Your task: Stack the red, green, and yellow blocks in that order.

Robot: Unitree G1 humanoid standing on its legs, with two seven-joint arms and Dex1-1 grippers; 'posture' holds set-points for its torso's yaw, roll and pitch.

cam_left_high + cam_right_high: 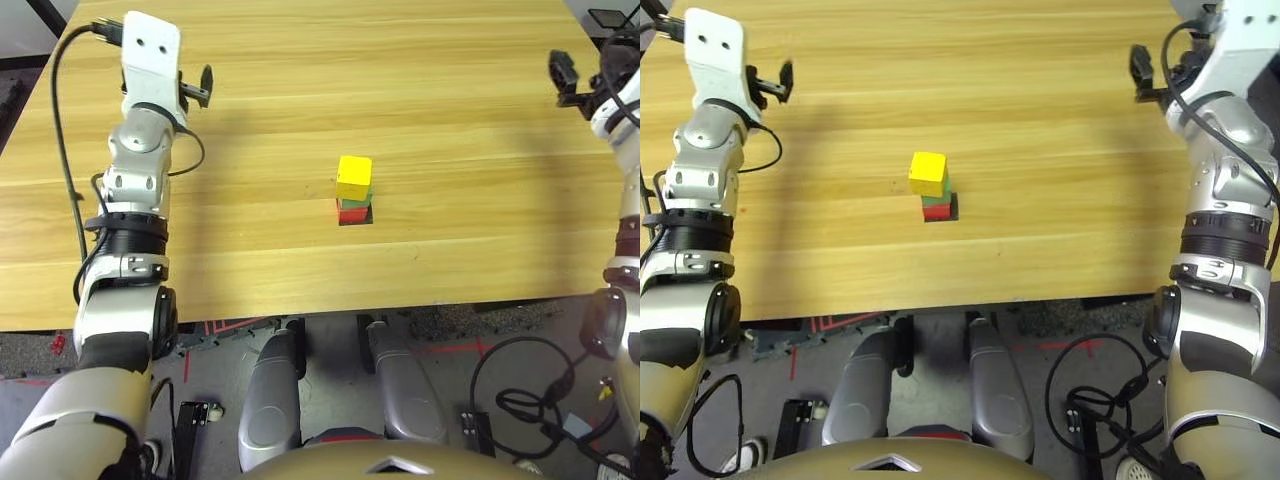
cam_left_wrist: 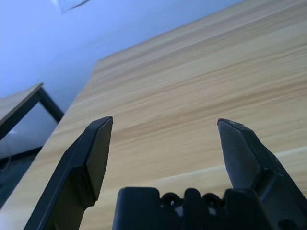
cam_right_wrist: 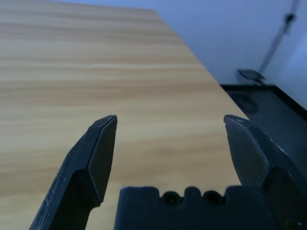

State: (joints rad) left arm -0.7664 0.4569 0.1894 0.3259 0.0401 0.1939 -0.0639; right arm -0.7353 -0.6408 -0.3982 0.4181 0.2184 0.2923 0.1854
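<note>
Blocks stacked mid-table (image 1: 480, 120), well clear of edges: red (image 1: 351, 213) bottom, green (image 1: 356, 200) middle, yellow (image 1: 354, 177) top, slightly offset. I read both grippers, left (image 2: 163, 125) and right (image 3: 170, 123), agape, empty, near side edges. Risk: table bump topples yellow.

The pale, wood-grained tabletop (image 1: 300, 120) has a smooth satin finish. Red cube (image 1: 351, 212), green cube (image 1: 356, 201) and yellow cube (image 1: 354, 176) look matt. Black claw fingers (image 2: 91, 163) look like matt plastic.

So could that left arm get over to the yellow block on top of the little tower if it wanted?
Probably yes. The left gripper is open and holds nothing, and only bare table lies between it and the yellow block, which sits uncovered on top of the stack.
</note>
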